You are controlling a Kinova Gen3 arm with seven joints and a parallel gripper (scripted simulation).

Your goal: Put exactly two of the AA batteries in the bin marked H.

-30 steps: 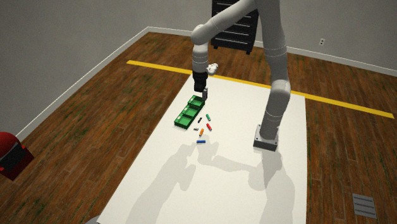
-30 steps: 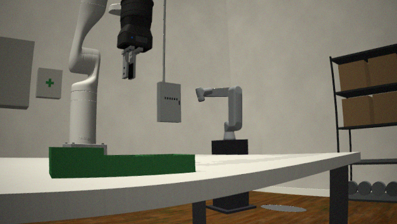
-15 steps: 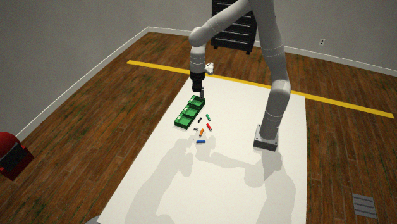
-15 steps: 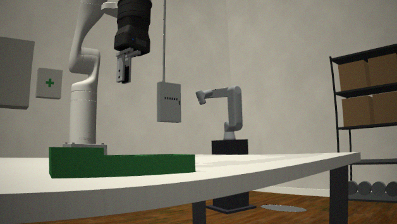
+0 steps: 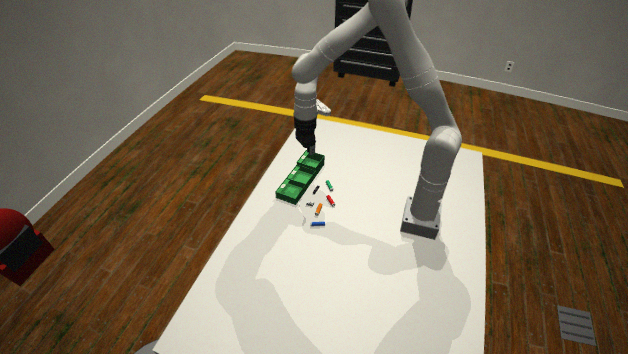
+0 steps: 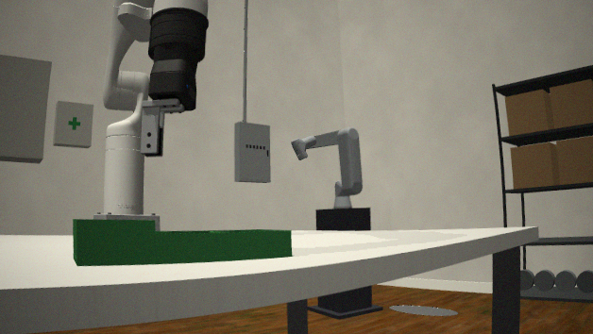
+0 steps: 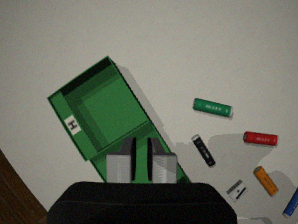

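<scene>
Three green bins stand in a row on the white table. The far bin also shows in the wrist view; it is empty and carries a white label that looks like an H. My gripper hangs above this bin's near edge, well above the table. Its fingers stand close together with a narrow gap, and I see nothing between them. Beside the bins lie a green battery, a red one, a black one, an orange one and a blue one.
A small grey part lies among the batteries. The arm's base stands on the table to the right of them. The table's left edge runs close behind the bins.
</scene>
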